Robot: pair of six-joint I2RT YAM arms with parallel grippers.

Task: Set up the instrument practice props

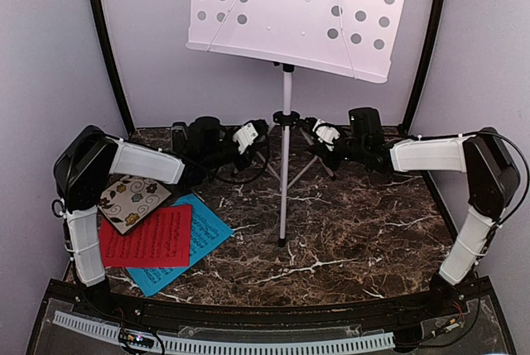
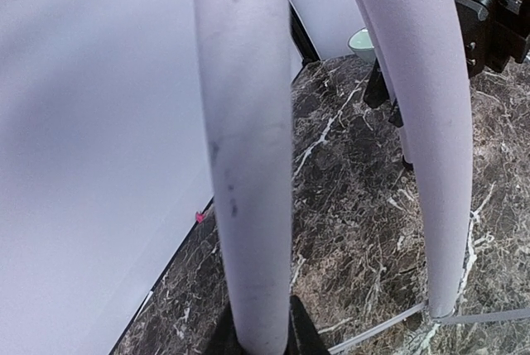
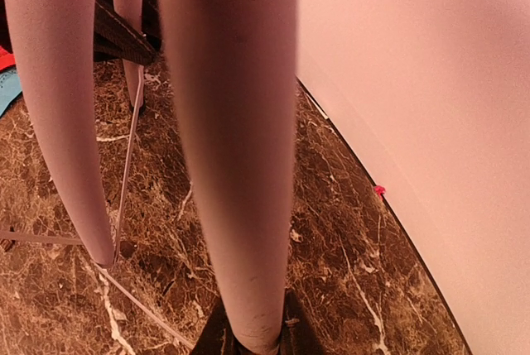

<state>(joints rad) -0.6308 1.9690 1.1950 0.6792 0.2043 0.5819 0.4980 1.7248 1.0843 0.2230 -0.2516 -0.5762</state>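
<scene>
Music stand [image 1: 286, 165] upright at the back middle of the desk [image 1: 356, 231]. Left gripper [image 1: 255, 136] and right gripper [image 1: 315, 131]: jaws clenched on its legs [image 2: 248, 165]. Advised: spread both legs evenly, keeping the post plumb. Red sheet [image 1: 153, 237] lies at the near-left corner.

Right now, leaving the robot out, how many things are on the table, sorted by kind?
music stand: 1
sheets of music: 2, the red sheet and the blue sheet
floral tile: 1
bowl: 1
Total: 5
</scene>
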